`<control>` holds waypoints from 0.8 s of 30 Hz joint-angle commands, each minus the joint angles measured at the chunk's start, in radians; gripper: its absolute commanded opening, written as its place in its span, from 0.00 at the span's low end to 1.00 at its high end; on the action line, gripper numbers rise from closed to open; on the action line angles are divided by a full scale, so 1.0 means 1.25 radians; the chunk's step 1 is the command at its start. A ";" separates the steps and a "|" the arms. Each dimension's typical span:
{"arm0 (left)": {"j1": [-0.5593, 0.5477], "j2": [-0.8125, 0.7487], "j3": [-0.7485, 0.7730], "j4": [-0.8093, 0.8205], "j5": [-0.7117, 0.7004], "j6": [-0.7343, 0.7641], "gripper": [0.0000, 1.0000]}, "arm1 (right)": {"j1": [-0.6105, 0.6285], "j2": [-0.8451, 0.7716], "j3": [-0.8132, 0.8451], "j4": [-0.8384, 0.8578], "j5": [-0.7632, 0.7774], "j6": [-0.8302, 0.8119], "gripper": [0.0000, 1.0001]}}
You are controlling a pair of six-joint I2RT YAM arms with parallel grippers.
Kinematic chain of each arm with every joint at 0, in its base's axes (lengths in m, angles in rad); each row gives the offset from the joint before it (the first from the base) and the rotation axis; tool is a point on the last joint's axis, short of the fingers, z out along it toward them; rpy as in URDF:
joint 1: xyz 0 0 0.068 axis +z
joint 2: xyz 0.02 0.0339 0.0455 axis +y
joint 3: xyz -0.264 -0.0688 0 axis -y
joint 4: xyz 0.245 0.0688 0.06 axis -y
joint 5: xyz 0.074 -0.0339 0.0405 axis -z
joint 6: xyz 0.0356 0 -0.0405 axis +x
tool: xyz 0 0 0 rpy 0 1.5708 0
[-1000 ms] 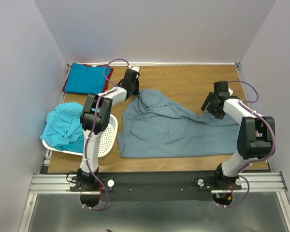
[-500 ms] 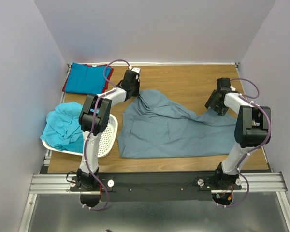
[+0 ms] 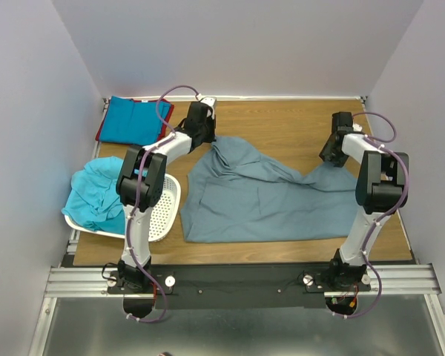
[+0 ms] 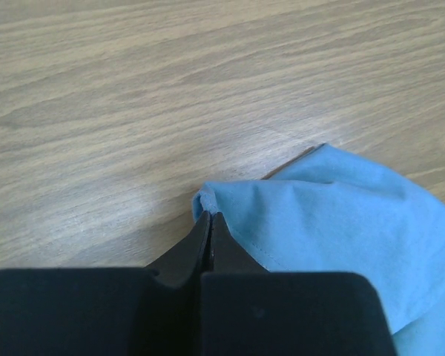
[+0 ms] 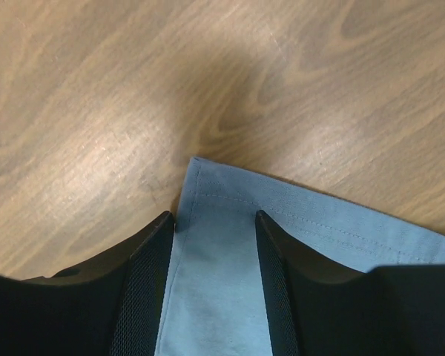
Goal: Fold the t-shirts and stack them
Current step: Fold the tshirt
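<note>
Cloth covers the middle of the wooden table [image 3: 282, 122]: the large grey-blue t-shirt [image 3: 267, 196] lies spread and wrinkled there, and its far edge rises to a peak on the left side and to a corner on the right side. The left gripper [image 4: 209, 221] is at the left peak with its jaws pressed fully together, and a small fold of the shirt's hem is pinched between the tips, just above the wood. The right gripper [image 5: 213, 216] is at the far right corner of the same shirt. Its jaws are partly apart, one finger on each side of the stitched corner, and the cloth lies flat between them, not pinched. The turquoise t-shirt [image 3: 96, 194] is heaped in the white perforated basket [image 3: 165, 215] at the near left. In the far left corner the bright blue t-shirt [image 3: 130, 120] lies folded on the red t-shirt [image 3: 99, 135], of which only a thin edge shows.
</note>
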 commanded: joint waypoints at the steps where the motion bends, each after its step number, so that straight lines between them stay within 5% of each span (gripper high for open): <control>1: -0.004 -0.041 -0.016 0.007 0.023 0.002 0.00 | -0.004 0.032 0.024 0.003 0.035 -0.010 0.54; 24: -0.004 -0.058 -0.024 0.008 0.030 0.002 0.00 | -0.004 0.075 0.080 0.007 0.048 -0.031 0.49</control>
